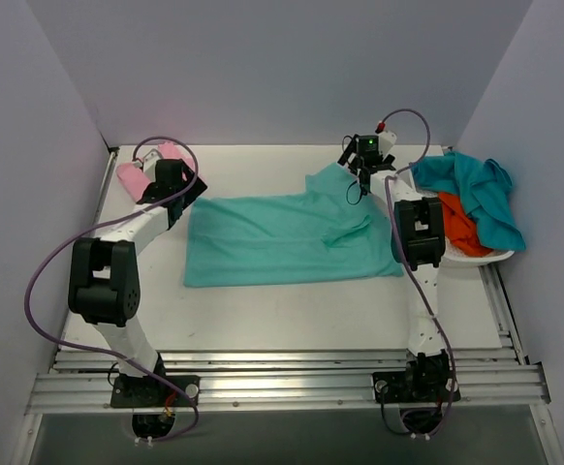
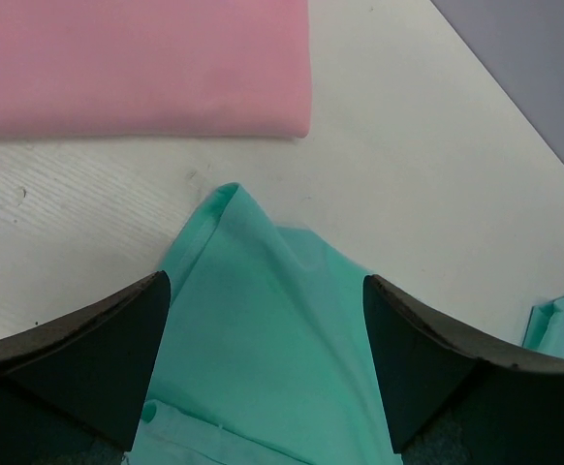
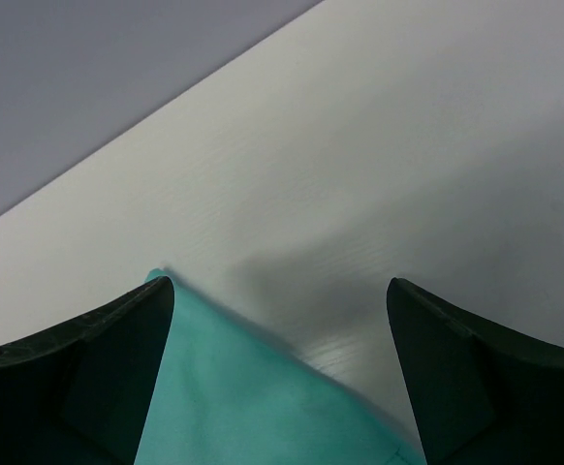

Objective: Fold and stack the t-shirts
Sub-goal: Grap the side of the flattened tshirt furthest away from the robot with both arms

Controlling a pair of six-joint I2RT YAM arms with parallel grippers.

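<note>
A light sea-green t-shirt [image 1: 282,240] lies spread flat in the middle of the table, one sleeve folded up at its back right. My left gripper [image 1: 191,194] is over its back left corner. In the left wrist view this gripper [image 2: 266,281] is open, its fingers on either side of the raised green corner [image 2: 263,339]. A folded pink t-shirt [image 2: 137,63] lies just beyond it, at the back left [image 1: 130,177]. My right gripper [image 1: 360,179] is open over the sleeve's tip [image 3: 234,387], with cloth and bare table between its jaws [image 3: 280,283].
A white basket [image 1: 485,260] at the right edge holds a darker teal shirt [image 1: 481,194] and an orange one [image 1: 456,225]. Grey walls close in the back and both sides. Metal rails run along the near edge [image 1: 282,373].
</note>
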